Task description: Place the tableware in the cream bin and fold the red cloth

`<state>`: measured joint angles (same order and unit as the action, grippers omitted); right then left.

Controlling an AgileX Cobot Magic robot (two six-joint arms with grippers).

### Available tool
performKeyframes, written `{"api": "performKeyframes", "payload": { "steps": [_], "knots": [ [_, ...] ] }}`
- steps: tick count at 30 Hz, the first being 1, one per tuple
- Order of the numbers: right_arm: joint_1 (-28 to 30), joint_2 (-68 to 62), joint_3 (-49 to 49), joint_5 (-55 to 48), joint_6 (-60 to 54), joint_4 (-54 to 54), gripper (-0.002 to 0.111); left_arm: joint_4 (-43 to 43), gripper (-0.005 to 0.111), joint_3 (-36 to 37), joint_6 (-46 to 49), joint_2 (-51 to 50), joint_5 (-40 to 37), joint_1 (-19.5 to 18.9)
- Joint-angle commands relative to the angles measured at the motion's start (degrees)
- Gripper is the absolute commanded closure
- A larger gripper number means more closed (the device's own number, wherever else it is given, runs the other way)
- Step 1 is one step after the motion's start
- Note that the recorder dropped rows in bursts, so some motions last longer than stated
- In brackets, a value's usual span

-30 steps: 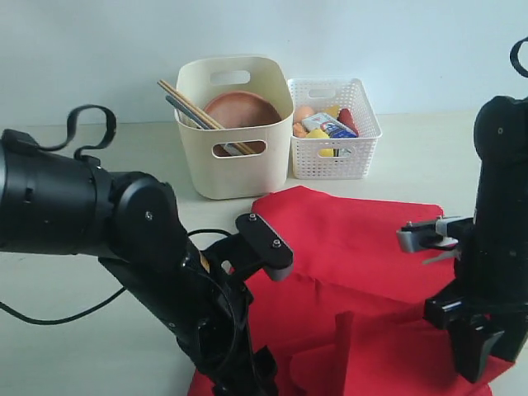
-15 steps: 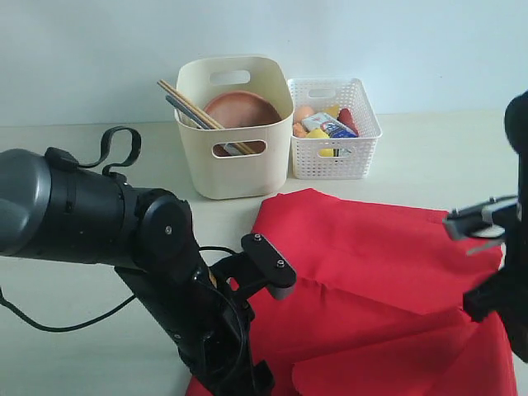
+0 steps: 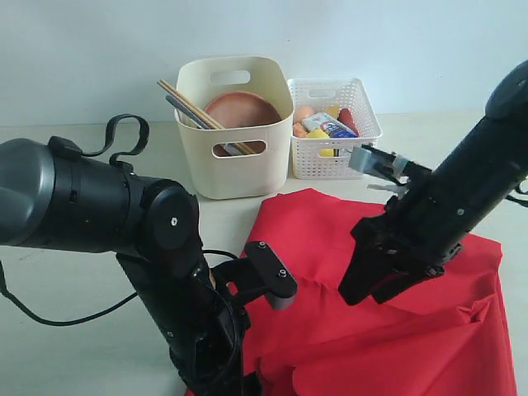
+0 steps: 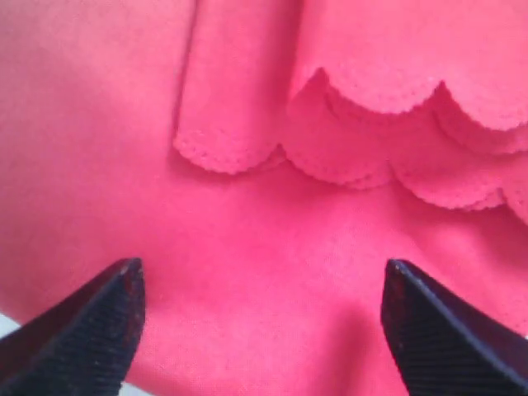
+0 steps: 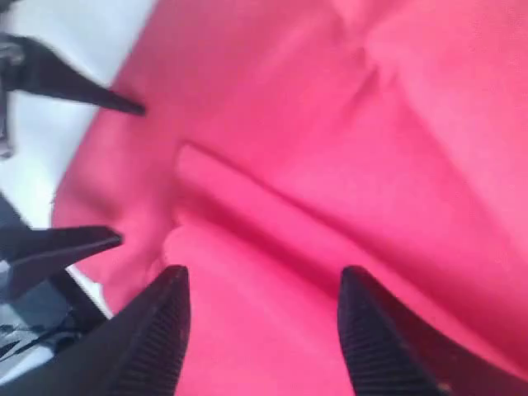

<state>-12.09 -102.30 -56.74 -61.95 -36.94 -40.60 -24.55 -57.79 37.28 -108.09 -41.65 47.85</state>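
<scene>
The red cloth (image 3: 375,330) lies rumpled on the table's near right, partly folded over itself. In the left wrist view its scalloped edges (image 4: 371,91) overlap in layers. My left gripper (image 4: 260,276) hangs open just above the cloth near its front left corner, holding nothing. My right gripper (image 5: 264,276) is also open and empty, low over the cloth's middle (image 3: 360,287). The cream bin (image 3: 235,169) stands at the back with the brown plate (image 3: 242,110) and chopsticks (image 3: 188,103) inside. The other tableware is hidden.
A white lattice basket (image 3: 334,144) with food items sits right of the bin. My bulky left arm (image 3: 107,214) fills the near left. The left gripper's fingers (image 5: 70,243) show close by in the right wrist view.
My right arm swung from the right edge in over the cloth's middle. The raised fold of cloth has dropped but still lies rumpled. The left arm dipped slightly.
</scene>
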Motion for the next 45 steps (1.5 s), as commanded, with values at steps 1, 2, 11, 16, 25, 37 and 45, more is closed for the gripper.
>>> {"api": "performKeyframes", "payload": {
  "steps": [1,2,11,16,25,37,45],
  "knots": [
    [0.05,-5.71,-0.29,4.90,-0.39,1.17,0.056,1.30,0.031,-0.30,-0.03,-0.22,-5.09,0.20],
    [0.05,-6.88,-0.29,5.10,0.10,2.62,0.056,1.76,0.031,-0.30,-0.03,-0.22,-5.87,0.20],
    [0.05,-8.74,-0.17,-7.04,9.79,17.37,0.056,1.63,0.031,-0.30,-0.03,-0.22,-4.85,0.20],
    [0.05,-8.74,0.90,-8.01,12.88,20.55,0.056,1.63,0.031,-0.30,-0.15,-0.22,-4.56,0.20],
    [0.05,-7.60,4.74,-8.01,28.25,37.64,0.057,1.52,0.031,-0.30,-1.53,-0.22,-4.58,0.20],
    [0.05,1.34,5.75,-5.24,36.94,47.19,0.057,2.68,0.031,-1.17,-4.02,0.36,-4.58,0.20],
    [0.05,11.22,6.04,4.02,34.57,44.92,0.057,8.28,0.051,-2.20,-12.65,7.75,-2.12,0.20]
  ]
}}
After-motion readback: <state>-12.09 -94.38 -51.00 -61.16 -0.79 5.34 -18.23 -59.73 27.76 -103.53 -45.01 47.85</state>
